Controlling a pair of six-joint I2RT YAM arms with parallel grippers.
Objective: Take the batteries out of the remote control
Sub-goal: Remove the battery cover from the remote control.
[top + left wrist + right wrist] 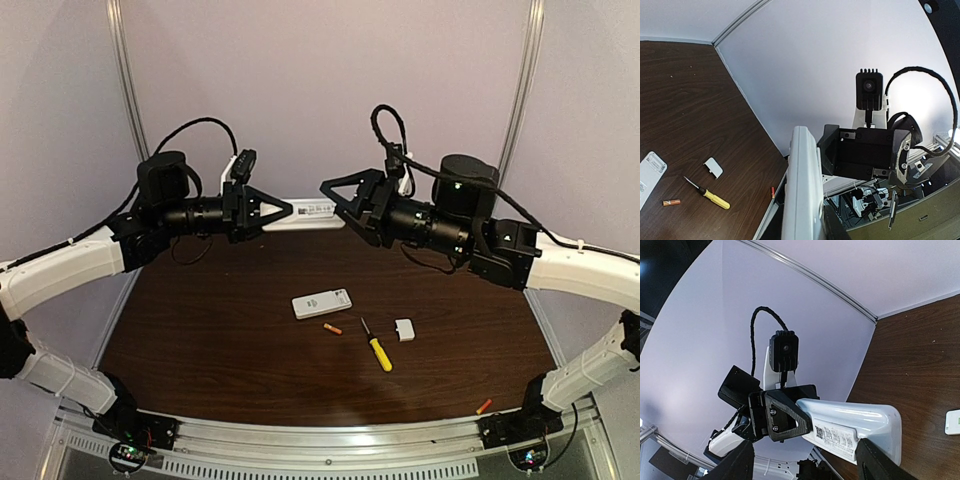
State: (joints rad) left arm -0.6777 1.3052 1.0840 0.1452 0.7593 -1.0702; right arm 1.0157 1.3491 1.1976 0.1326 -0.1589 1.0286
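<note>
The relation that matters: the held remote [315, 212] is up in the air, well beyond the screwdriver [377, 346] toward the back wall. Its long axis runs left-to-right, straight between the two arms. The left claw [283, 212] is pinched down narrow on its left end and carries it alone. The right claw [335, 200] faces it end-on with jaws spread wide and nothing in them. The remote's free end sits right at those fingertips, and I can't tell if they touch. My read is that the right arm is the one lined up to work on it (the sticker [835, 436] side shows in its wrist view, so that's probably the battery side).

As for containers, I can't see into the battery bay of either remote, so no idea what's inside.

Down on the table:
- The second remote [322, 303] lies flat just beyond and left of the screwdriver.
- A loose battery [332, 328] sits just left of the screwdriver's tip.
- A small white cover [404, 329] sits just right of the screwdriver.
- The other battery [484, 406] is well off to the screwdriver's right and nearer the arms, by the right arm's base.
</note>
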